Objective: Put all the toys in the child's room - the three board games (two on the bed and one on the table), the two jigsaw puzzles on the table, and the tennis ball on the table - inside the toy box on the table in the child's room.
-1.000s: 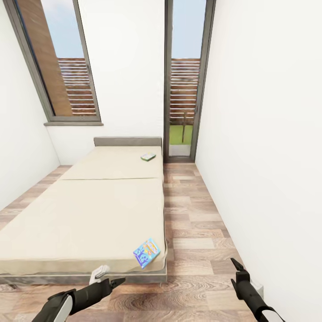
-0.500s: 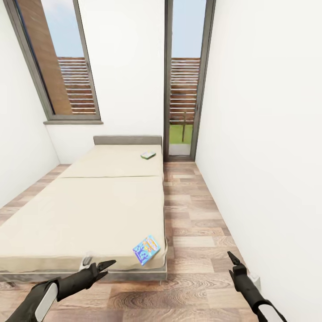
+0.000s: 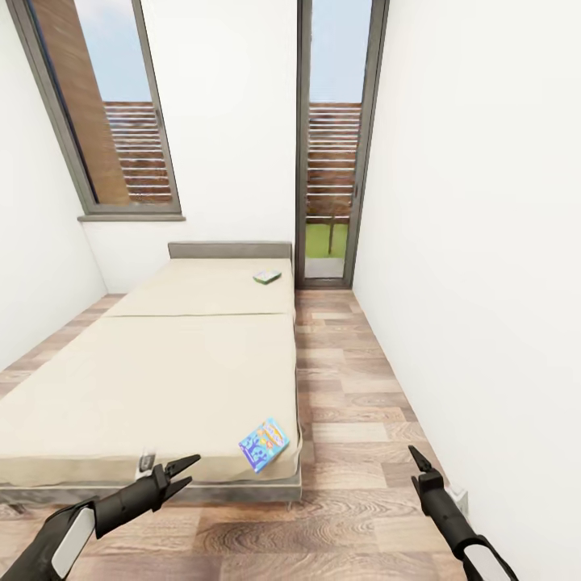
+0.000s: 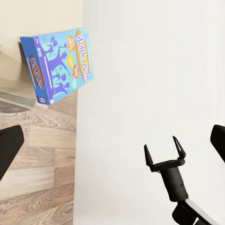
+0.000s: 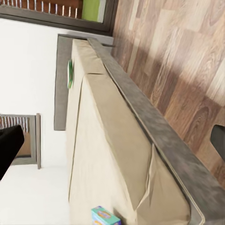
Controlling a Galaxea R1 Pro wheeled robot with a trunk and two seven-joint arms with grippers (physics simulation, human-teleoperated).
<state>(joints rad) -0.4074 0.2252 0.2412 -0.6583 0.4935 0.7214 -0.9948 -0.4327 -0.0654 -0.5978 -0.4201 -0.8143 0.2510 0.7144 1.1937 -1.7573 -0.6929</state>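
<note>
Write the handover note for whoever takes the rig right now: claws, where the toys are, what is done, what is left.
Left claw: open, empty, held low in front of the bed's near edge.
Right claw: open, empty, over the wood floor near the right wall.
Blue board game: lies on the bed at its near right corner, partly over the edge.
Second board game: greenish, lies at the far end of the bed near the headboard.
Done: neither bed game picked up.
Left: grasp both games and carry them to the toy box. Table, toy box and other toys out of sight here.
</note>
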